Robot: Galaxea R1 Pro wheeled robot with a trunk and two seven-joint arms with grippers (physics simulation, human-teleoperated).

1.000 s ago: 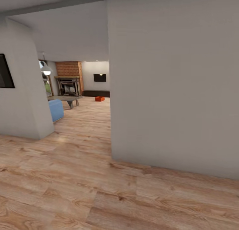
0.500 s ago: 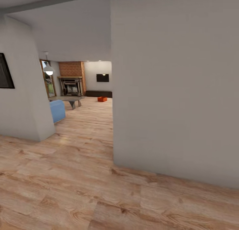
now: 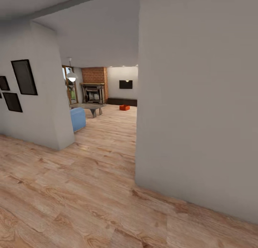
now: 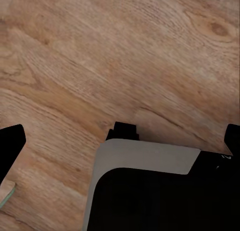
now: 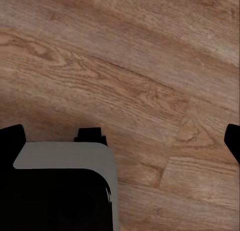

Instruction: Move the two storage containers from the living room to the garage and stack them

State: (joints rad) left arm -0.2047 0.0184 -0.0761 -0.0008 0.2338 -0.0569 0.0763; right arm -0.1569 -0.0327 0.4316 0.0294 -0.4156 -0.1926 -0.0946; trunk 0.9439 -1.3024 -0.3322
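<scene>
**On the way to the living room, nothing in hand yet**

Nearest to us, both wrist cameras look down at the wood-plank floor (image 4: pixel 125 51); the left gripper (image 4: pixel 122 133) shows a dark fingertip at each side of its view, standing wide apart with only floor between them; the right gripper (image 5: pixel 125 133) stands wide in the same way, and it holds nothing; we judge the arms hang low and idle because we are driving, not reaching.

In the head view a big white wall (image 3: pixel 200 97) is close at the right, and its vertical corner edge comes down to the floor; at the left is a second wall corner (image 3: pixel 57 97) with black picture frames (image 3: pixel 24 77); between the two edges the passage is open and the planks are bare, so there is room to go forward, but we should keep off the right corner.

Further on are a blue seat (image 3: pixel 77 119) and a low table (image 3: pixel 91 106); far behind, in the living room, one orange-red container (image 3: pixel 124 107) sits on the floor near a long dark cabinet (image 3: pixel 122 101), under a black TV (image 3: pixel 125 84); the second container we cannot make out; a brick fireplace (image 3: pixel 94 86) stands beside.
</scene>
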